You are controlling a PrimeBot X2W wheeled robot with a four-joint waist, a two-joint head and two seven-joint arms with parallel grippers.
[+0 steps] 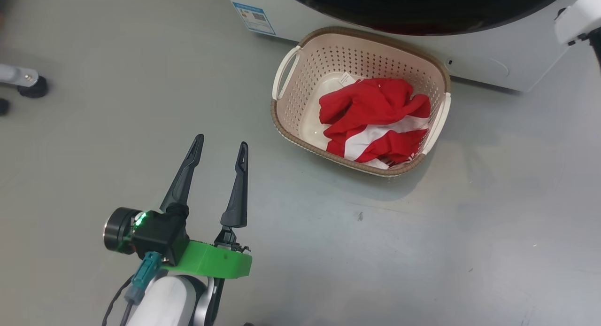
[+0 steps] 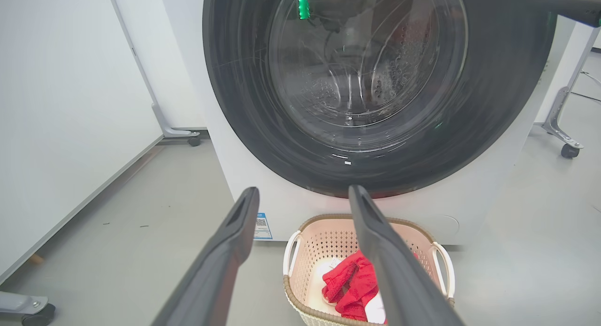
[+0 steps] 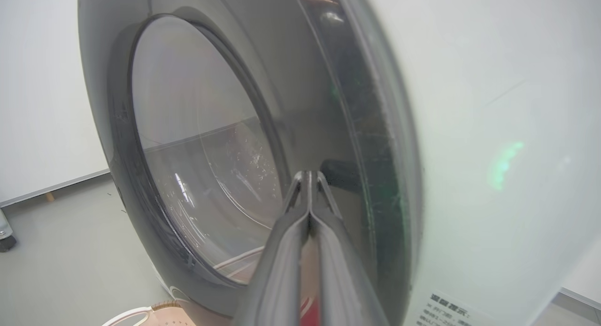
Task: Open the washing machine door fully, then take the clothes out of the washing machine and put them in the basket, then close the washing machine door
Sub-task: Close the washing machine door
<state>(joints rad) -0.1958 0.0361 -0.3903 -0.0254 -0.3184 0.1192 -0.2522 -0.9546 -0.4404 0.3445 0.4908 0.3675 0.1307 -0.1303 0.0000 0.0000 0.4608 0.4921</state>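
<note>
Clothes [image 1: 371,114] in basket [image 1: 307,77], well apart from wide left jaws

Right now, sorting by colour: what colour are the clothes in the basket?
Clothes: red, white stripe; best in head view.

The head camera looks steeply down at the floor [image 1: 141,105], with the basket [image 1: 300,96] upper centre and the washing machine [image 1: 483,53] along the top edge. The left wrist camera sits low, squarely facing the door [image 2: 244,105] from farther back. The right wrist camera is very close, apparently edge-on to it. All share the basket.
</note>
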